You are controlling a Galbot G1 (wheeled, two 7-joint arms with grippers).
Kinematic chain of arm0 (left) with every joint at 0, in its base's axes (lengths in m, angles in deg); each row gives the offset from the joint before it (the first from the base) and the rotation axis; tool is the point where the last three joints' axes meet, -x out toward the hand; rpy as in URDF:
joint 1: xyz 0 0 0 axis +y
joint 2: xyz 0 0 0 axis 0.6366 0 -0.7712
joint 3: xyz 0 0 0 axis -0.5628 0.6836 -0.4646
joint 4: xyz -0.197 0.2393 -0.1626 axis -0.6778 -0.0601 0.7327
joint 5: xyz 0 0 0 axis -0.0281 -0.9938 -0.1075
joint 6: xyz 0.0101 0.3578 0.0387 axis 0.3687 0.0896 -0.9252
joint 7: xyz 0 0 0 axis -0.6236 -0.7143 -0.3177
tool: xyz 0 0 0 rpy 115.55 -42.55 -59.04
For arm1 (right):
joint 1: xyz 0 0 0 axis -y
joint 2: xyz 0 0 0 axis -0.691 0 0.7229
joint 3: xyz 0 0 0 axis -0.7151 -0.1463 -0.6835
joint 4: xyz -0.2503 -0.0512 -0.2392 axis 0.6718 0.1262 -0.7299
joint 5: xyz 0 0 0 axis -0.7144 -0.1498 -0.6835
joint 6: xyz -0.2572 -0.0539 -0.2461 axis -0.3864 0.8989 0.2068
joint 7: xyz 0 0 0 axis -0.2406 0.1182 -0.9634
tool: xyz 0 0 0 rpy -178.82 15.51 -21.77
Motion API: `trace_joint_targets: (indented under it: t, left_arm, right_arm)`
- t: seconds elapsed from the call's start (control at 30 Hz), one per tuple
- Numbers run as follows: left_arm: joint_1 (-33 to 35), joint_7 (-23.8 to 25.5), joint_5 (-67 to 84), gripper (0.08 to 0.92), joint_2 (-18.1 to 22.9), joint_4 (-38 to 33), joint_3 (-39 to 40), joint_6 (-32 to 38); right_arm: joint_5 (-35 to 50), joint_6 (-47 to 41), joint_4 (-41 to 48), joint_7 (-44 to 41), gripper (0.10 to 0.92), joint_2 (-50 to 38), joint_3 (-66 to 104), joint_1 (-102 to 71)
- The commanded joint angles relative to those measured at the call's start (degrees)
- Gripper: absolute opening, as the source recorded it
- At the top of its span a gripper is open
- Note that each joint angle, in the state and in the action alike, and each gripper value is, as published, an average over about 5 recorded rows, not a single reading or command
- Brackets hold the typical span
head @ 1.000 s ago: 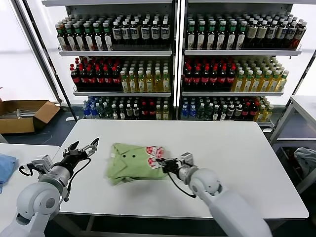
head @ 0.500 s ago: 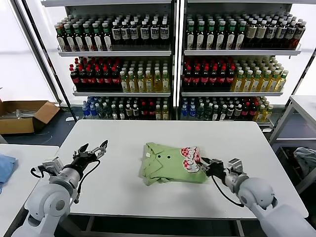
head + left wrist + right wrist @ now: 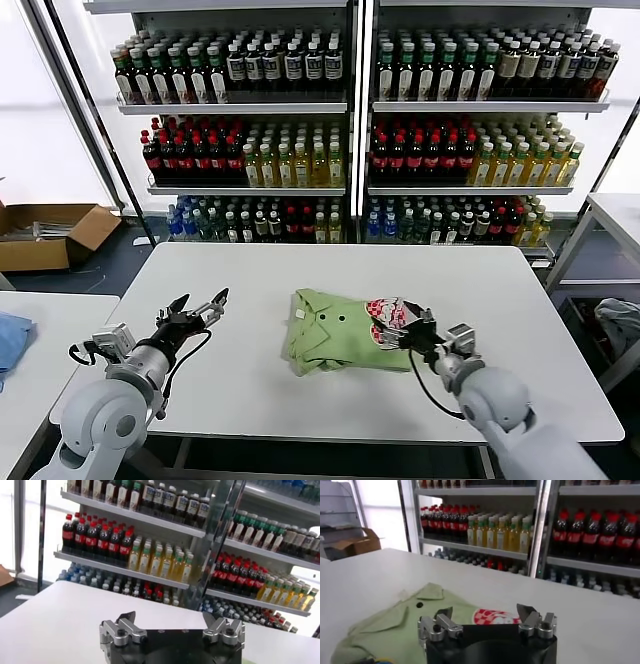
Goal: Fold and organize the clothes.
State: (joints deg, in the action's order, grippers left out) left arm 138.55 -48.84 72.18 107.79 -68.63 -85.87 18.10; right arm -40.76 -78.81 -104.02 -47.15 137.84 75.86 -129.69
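Right gripper (image 3: 405, 327): jaws now apart, released from the polo shirt (image 3: 335, 330), just at its printed right edge. Shirt: folded, resting mid-table (image 3: 500, 300), after being pulled right. Left gripper (image 3: 200, 308): spread wide, hovering well left, slightly advanced.

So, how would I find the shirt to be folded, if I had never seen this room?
Look at the large white table before the bottle shelves. Near its middle lies the light green polo shirt, already bundled, with the right gripper at its edge. Its collar, dark buttons and red-and-white print mark it out.
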Motion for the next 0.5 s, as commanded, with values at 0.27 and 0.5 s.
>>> trace_joint_targets:
  t: [0.27, 0.5]
  left_arm:
    - [4.9, 4.0, -2.6, 0.823, 0.8, -0.7, -1.8, 1.6]
    - [4.2, 5.0, -1.8, 0.823, -0.2, -0.1, -3.2, 1.9]
  right_arm:
    - [2.1, -8.4, 9.9, 7.1, 0.823, 11.1, -12.4, 9.9]
    - [5.1, -4.0, -4.2, 5.1, 0.823, 3.4, -1.2, 4.7]
